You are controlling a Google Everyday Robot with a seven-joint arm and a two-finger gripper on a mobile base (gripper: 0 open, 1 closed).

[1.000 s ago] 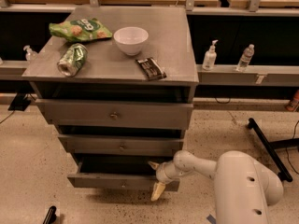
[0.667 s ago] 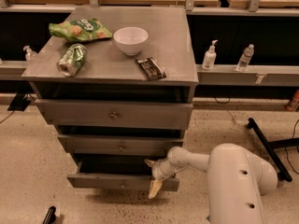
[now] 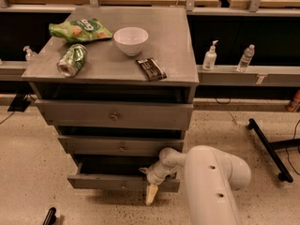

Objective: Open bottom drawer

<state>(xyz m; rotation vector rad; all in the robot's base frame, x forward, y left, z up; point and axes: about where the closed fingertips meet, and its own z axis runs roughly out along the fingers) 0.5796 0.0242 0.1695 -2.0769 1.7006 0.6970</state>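
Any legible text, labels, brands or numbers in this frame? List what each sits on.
Nothing legible.
Green chip bag: white print, blurred.
Green can: unreadable.
Dark bar wrapper: unreadable.
Shelf tag: unreadable.
Gripper, at the front of the bottom drawer: no markings seen.

You had one camera view. It looked steeply down from a raised position on the near side of the cabinet (image 3: 112, 60), facing the drawer fronts and, beyond them, the far ledge (image 3: 243, 74). It stood close. The cabinet filled the middle of the view, its top was seen almost whole, and the floor (image 3: 28, 144) was cut off just below the bottom drawer (image 3: 103, 182). The robot's arm (image 3: 211, 182) entered from the near right and loomed large, so the lens sat above it. The gripper (image 3: 151, 193) lay low in the view, near centre, at the bottom drawer's front towards its right end.
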